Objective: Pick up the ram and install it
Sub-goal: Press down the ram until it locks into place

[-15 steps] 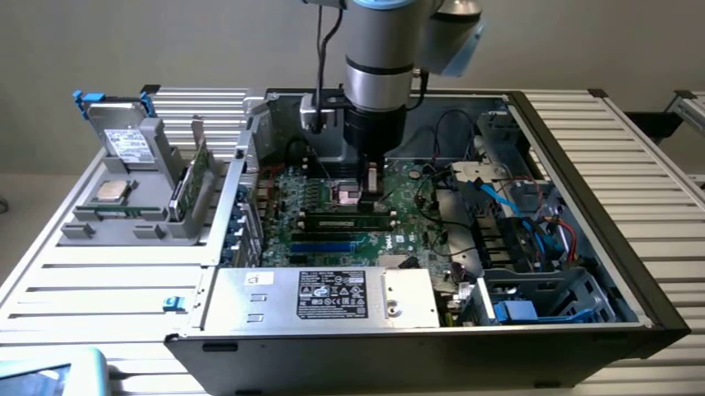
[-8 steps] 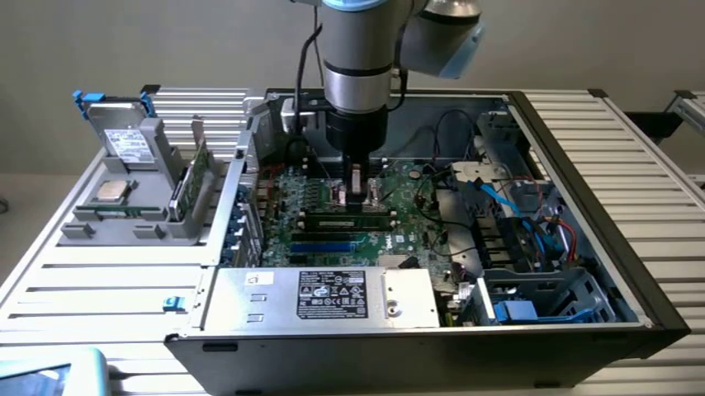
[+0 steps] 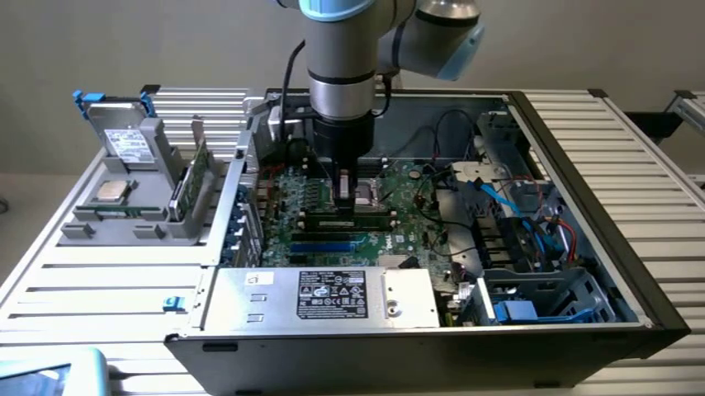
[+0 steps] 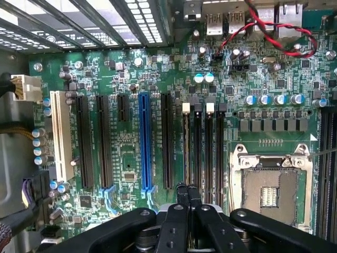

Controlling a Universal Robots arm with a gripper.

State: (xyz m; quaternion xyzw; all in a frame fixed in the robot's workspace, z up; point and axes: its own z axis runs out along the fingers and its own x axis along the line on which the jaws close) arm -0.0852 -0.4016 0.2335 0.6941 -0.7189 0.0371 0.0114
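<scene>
The claw [image 3: 359,200] is down inside the open computer case [image 3: 617,239], its fingers [image 4: 188,197] pressed together over the memory slots [image 4: 202,150] of the motherboard [image 3: 330,239]. The ram [image 3: 350,219], a long, narrow dark-green stick, lies along a slot just under the claw beside the empty processor socket [image 4: 271,182]. In my judgement, seating it well means pressing straight down and evenly along its top edge until both ends sit level, with no tilt.
</scene>
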